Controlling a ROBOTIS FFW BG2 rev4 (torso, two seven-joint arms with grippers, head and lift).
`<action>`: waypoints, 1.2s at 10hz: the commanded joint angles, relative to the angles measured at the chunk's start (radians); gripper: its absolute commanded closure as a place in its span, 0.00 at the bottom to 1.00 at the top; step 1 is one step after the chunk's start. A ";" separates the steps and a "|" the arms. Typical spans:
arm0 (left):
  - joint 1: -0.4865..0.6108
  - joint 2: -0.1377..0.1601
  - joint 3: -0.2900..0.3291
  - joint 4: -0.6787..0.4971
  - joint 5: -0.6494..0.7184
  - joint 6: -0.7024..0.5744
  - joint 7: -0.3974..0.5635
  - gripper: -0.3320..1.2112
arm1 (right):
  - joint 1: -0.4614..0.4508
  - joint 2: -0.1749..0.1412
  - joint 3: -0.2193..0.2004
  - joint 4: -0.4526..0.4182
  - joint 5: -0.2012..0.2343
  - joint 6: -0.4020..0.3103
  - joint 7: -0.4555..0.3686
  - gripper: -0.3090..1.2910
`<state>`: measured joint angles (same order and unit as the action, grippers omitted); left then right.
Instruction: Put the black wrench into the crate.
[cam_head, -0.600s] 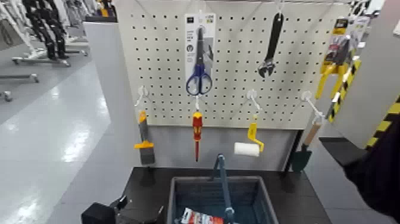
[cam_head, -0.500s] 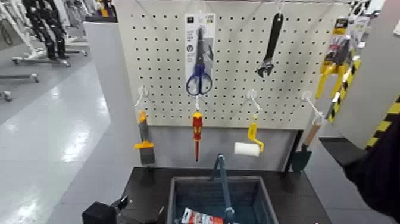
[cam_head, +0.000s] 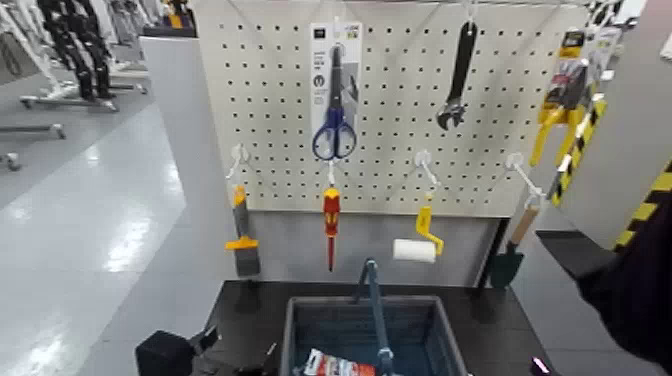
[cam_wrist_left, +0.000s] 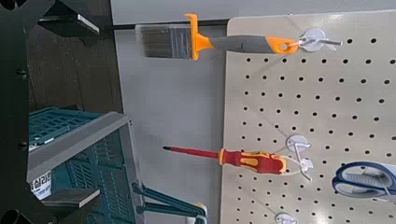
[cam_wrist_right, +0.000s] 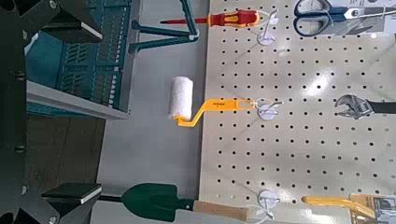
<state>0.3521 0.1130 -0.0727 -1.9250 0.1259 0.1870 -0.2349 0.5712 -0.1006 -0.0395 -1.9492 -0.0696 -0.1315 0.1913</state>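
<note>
You've got the white perforated pegboard (cam_head: 400, 100) filling the head view, tools hanging on hooks. Below it, the dark grey-blue ribbed plastic crate (cam_head: 300, 335) with its bar handle sits on the black table (cam_head: 250, 310). The slim black adjustable wrench (cam_head: 457, 75) hangs at the board's upper right, jaw down, well above the crate, nothing touching it. The blue-handled scissors (cam_head: 335, 105) hang left of it; the red-and-yellow screwdriver (cam_head: 331, 222) is below those. Your left gripper (cam_head: 165, 355) sits low beside the crate; its fingers stand open. Right gripper: open too.
</note>
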 joint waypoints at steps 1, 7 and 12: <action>-0.010 -0.001 0.010 0.011 -0.035 0.002 -0.037 0.28 | -0.074 0.005 -0.030 -0.040 -0.016 0.115 0.063 0.30; -0.033 -0.012 0.033 0.018 -0.046 0.052 -0.139 0.28 | -0.255 0.030 -0.086 -0.073 -0.101 0.243 0.169 0.30; -0.054 -0.012 0.036 0.043 -0.045 0.034 -0.190 0.28 | -0.438 -0.004 -0.074 -0.059 -0.131 0.317 0.215 0.29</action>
<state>0.3009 0.1012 -0.0369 -1.8853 0.0809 0.2218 -0.4238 0.1535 -0.1009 -0.1140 -2.0104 -0.1964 0.1758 0.4069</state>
